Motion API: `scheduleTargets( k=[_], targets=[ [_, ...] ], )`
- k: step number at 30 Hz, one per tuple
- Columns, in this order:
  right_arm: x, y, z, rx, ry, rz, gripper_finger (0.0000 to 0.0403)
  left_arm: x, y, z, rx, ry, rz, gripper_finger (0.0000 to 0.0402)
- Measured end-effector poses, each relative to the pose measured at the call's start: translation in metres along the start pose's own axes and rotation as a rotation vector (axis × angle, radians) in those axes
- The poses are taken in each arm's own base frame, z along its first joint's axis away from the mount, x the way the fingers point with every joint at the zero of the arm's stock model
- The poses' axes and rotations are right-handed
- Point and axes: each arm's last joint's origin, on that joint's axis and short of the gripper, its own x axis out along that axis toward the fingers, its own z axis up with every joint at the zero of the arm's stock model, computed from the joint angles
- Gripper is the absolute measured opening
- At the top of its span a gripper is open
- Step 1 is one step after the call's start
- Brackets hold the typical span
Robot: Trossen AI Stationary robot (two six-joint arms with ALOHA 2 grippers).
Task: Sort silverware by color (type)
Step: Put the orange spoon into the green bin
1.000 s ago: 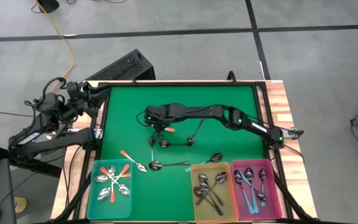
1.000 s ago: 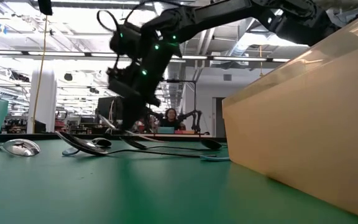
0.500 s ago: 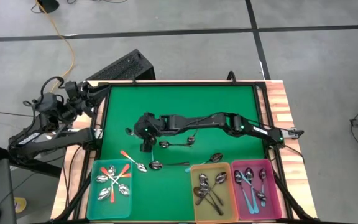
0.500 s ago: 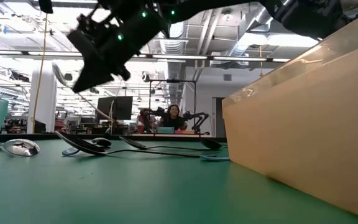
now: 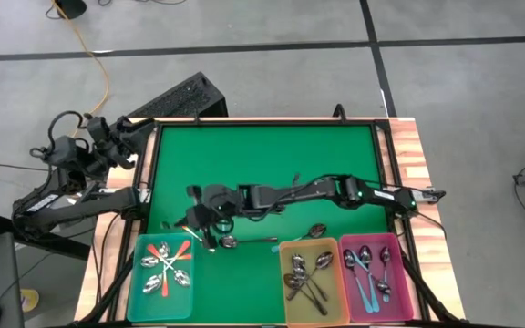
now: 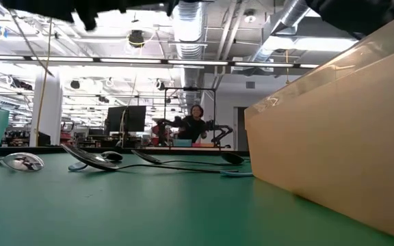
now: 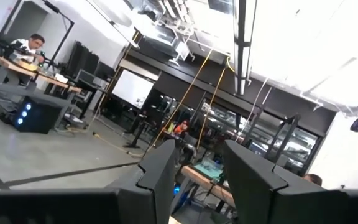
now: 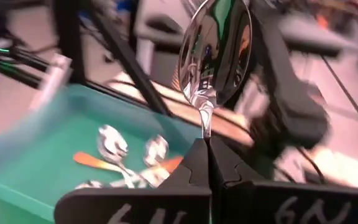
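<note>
- Currently the right gripper (image 5: 197,219) sits left of centre in the overhead frame, over the green mat (image 5: 262,155), just above the teal bin (image 5: 162,293) at lower left.
- Its claw is pinched tight on a spoon (image 8: 213,46); the wrist view shows the thin neck clamped between the fingers (image 8: 191,163), shiny bowl upright above them. Handle colour cannot be told.
- Beyond the held spoon, the wrist view shows the teal bin with orange-handled spoons (image 8: 114,152) lying inside.
- Overhead: loose spoons on the mat (image 5: 244,240) lie in the lower middle, just above the yellow bin (image 5: 284,248).
- Yellow bin holds dark-handled spoons (image 5: 303,278); pink bin (image 5: 405,273) at lower right holds blue-handled spoons (image 5: 365,273).
- Table-level view: several spoons (image 6: 94,158) rest flat on the mat at mid-left; yellow bin wall fills the right.
- Left gripper (image 7: 194,177) is parked off the mat at the upper left of the overhead frame, claw partly open and holding nothing, pointing into the room.
</note>
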Motion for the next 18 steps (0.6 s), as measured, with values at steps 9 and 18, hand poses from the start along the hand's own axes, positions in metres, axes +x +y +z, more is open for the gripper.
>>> scheduleTargets(
  k=[9, 18],
  targets=[
    [0.003, 0.011, 0.018, -0.117, -0.312, 0.210, 0.0000, 0.000, 0.000, 0.000, -0.010, -0.006, 0.006, 0.0121],
    [0.028, 0.011, -0.023, 0.086, -0.444, 0.368, 0.0000, 0.000, -0.001, 0.004, -0.003, -0.051, 0.018, 0.0121]
  ],
)
